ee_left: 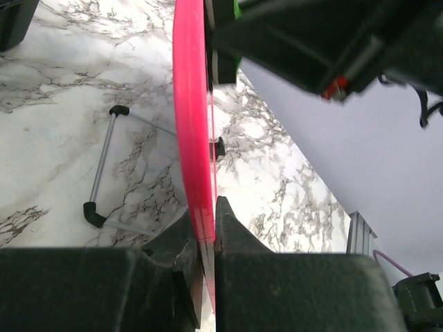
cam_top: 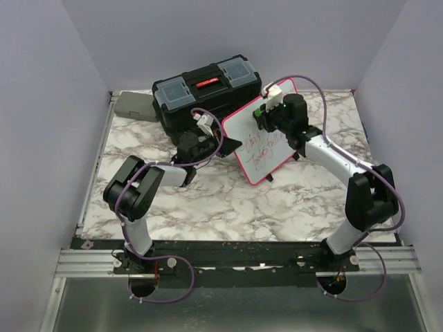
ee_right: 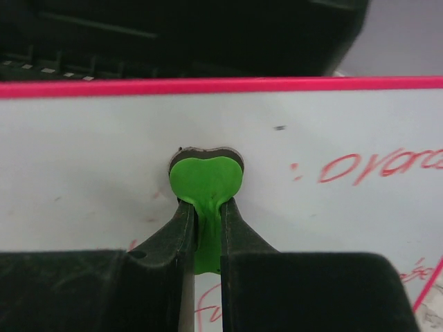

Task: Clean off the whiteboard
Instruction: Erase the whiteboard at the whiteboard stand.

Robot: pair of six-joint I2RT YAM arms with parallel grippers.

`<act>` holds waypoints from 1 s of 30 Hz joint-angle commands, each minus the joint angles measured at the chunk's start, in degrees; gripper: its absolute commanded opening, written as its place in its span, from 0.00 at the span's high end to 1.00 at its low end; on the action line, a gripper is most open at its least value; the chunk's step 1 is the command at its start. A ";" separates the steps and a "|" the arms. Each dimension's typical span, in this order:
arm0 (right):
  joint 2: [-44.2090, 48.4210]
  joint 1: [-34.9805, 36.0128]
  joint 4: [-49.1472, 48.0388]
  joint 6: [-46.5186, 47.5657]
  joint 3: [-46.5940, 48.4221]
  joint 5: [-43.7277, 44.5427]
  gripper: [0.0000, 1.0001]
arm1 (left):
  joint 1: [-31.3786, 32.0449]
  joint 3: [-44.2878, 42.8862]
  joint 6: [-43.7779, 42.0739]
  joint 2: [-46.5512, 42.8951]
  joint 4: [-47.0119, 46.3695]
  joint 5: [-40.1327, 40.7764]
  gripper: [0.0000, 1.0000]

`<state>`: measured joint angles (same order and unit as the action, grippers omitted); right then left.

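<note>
At the far left of the grey-veined white marble table (cam_top: pixel 208 200) sits a small flat grey plastic box (cam_top: pixel 135 106), and just to its right stands a black plastic toolbox (cam_top: pixel 206 88) with clear lid compartments and a red latch. In front of the toolbox the left gripper (cam_top: pixel 223 144) is closed tight on the left edge of the small white whiteboard (cam_top: pixel 242 131) with a pink-red rounded frame. In the left wrist view its two black fingers pinch that pink rim edge-on (ee_left: pixel 205 225), and a thin wire stand (ee_left: pixel 102 160) with black feet rests on the marble beside it. The whiteboard is near the middle of the table, tilted with its face towards the arms, and carries red handwriting (ee_right: pixel 374 166) on its lower and right parts. To the right, the right gripper (cam_top: pixel 261 119) reaches over the upper part of the board, its fingers clamped on the stem of a green heart-shaped eraser (ee_right: pixel 206 181). The dark pad of the eraser appears to lie against the white surface, just left of the writing.
</note>
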<state>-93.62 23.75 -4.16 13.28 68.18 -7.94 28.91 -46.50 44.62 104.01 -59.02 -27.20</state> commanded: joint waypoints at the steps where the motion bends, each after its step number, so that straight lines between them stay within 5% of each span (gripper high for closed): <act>1: -5.76 -5.15 -1.45 -2.31 5.70 4.08 0.99 | 1.86 -0.43 -3.84 0.59 1.32 -6.72 1.00; 4: -6.77 -5.66 -0.88 -1.16 6.40 2.23 0.99 | 1.81 -0.43 -4.04 0.64 1.41 -6.90 1.00; 9: -4.00 -4.98 1.94 2.25 2.01 -12.97 0.99 | 1.86 -0.94 -3.86 1.35 1.28 -7.20 1.00; 14: 0.54 1.49 -1.48 5.44 -4.93 -14.20 0.99 | 1.84 -1.65 -3.66 1.90 1.25 -7.52 1.00; 18: 0.62 3.15 -4.57 3.96 -4.27 -10.52 0.99 | 1.86 -1.42 -3.64 1.58 1.36 -7.43 1.00; 23: -1.84 1.64 -10.13 0.91 -2.37 4.90 0.99 | 1.86 -0.66 -3.92 0.94 1.49 -7.51 1.00; 30: -3.99 -1.06 -12.79 -0.53 -0.78 7.65 0.99 | 1.86 -0.65 -4.02 0.90 1.60 -7.89 1.00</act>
<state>-94.11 24.88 -12.32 13.58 65.89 -7.46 28.71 -47.13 44.56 104.20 -58.22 -27.09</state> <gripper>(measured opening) 0.133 0.044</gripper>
